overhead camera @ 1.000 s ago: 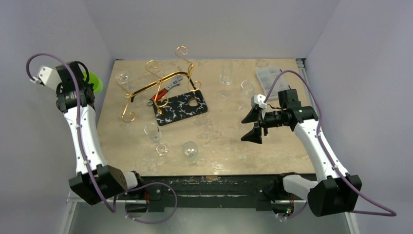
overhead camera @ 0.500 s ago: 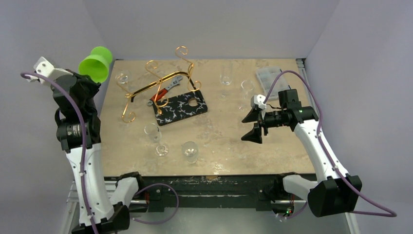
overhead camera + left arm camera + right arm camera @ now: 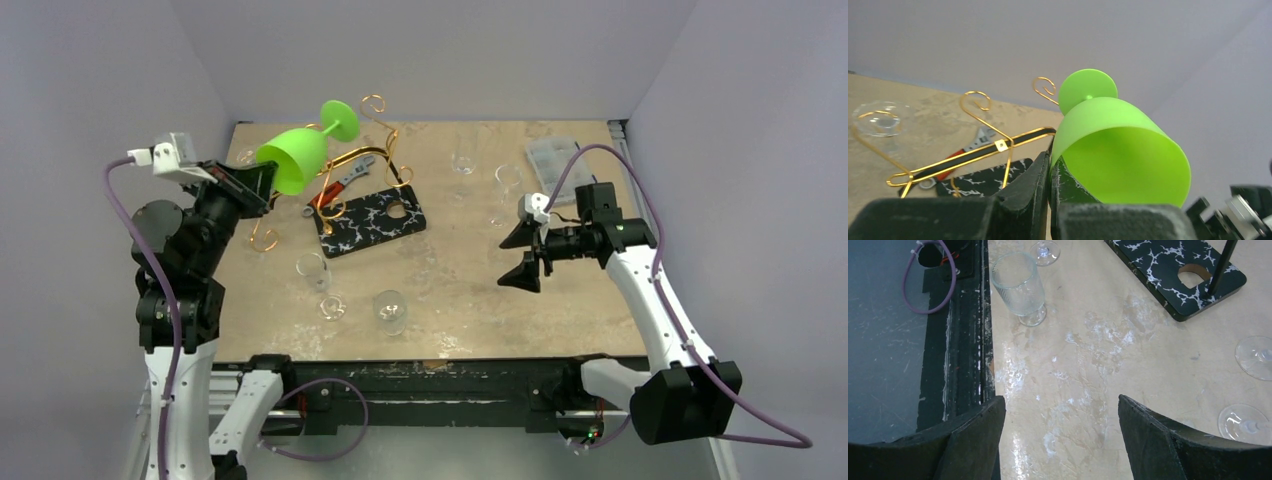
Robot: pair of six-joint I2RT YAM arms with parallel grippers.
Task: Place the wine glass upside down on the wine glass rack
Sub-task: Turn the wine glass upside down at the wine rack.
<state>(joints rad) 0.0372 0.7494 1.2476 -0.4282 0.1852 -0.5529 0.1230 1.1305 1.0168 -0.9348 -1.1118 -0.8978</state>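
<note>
The wine glass (image 3: 295, 155) is bright green plastic. It hangs in the air at the table's back left, tipped on its side, with its foot (image 3: 340, 115) pointing away over the rack. My left gripper (image 3: 262, 180) is shut on its rim, one finger inside the bowl and one outside. The left wrist view shows the wine glass bowl (image 3: 1118, 145) close up, pinched by the left gripper (image 3: 1050, 165). The wine glass rack (image 3: 330, 165) is gold wire with scroll loops; its bar (image 3: 983, 150) lies just beyond and below the glass. My right gripper (image 3: 522, 255) is open above the table (image 3: 1062, 410), holding nothing.
A black white-veined board (image 3: 372, 220) lies by the rack, with a red-handled wrench (image 3: 345, 180) behind it. Clear glasses stand at the front (image 3: 390, 310), front left (image 3: 313, 268), back (image 3: 463, 150) and right (image 3: 508, 182). A clear plastic box (image 3: 552, 155) sits at the back right.
My left arm has swung in from the far left edge toward the rack, carrying the green glass and tipping it over onto its side. The right arm has stayed put.
</note>
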